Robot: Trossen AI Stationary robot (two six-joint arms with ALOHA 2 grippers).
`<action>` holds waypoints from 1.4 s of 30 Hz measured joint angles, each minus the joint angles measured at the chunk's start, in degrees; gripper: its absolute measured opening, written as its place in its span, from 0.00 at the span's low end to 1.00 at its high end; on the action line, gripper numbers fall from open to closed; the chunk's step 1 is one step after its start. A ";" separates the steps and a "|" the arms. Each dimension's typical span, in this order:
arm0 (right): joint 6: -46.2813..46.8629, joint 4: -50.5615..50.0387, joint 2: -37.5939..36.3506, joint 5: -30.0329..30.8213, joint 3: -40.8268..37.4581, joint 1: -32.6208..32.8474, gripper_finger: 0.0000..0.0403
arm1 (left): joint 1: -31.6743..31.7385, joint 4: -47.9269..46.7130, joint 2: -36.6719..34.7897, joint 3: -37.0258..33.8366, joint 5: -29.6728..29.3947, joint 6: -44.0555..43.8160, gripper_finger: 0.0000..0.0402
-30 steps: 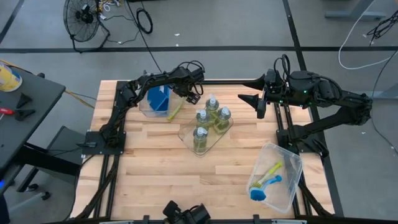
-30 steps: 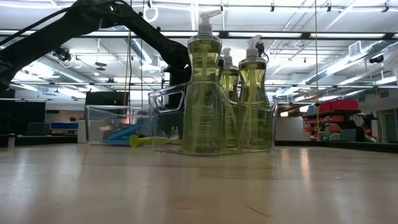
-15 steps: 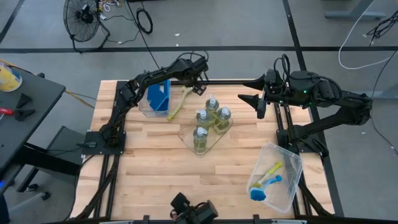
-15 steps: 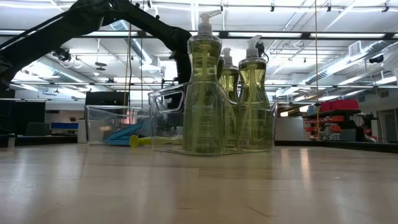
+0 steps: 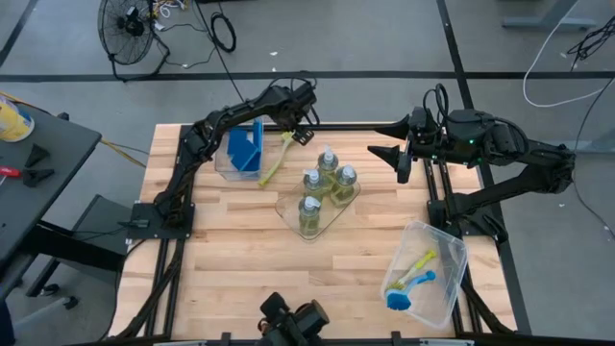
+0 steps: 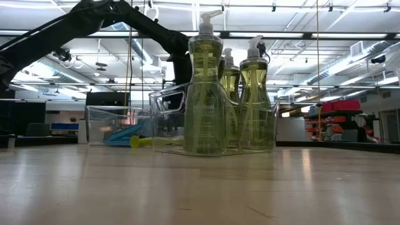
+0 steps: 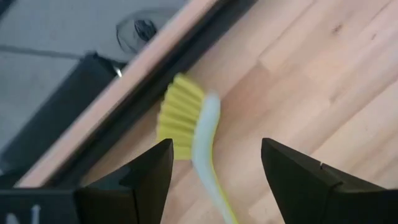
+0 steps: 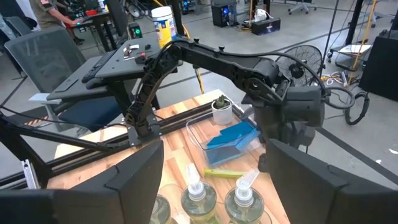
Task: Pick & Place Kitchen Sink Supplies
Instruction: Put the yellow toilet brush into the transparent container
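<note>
Yellow-green dish brush [image 5: 276, 159] lay upper centre of the high view, beside the bin of blue sponges [image 5: 245, 150], with the left gripper [image 5: 300, 123] spread, empty, above. Left wrist view: bristle head [image 7: 180, 116] between the fingers; probably light and stiff, best pinched mid-handle. Right gripper [image 5: 404, 151] waited open, upper right.

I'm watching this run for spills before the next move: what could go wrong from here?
1. The yellow-green brush lies beside the bin, its head near the table's back edge; a nudge could push it off.
2. The open left claw hovers close to the bottles on the tray; a swing might topple them.
</note>
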 joint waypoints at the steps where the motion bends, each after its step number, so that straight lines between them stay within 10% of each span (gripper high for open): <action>1: 0.02 0.00 0.00 0.00 0.00 -0.01 0.71 | 0.12 -1.40 0.00 0.26 0.46 -0.65 0.62; 15: -0.16 0.01 0.00 0.11 0.00 -0.01 0.71 | -1.63 -8.72 -0.07 0.93 -4.75 -1.12 0.60; 29: -0.16 1.51 -0.02 0.04 0.00 -0.01 0.71 | -1.44 -6.93 0.31 0.93 -9.32 -0.56 0.03; 42: -0.18 1.72 -0.02 0.00 0.00 0.00 0.71 | 3.34 -2.96 1.45 1.01 -4.87 0.75 0.01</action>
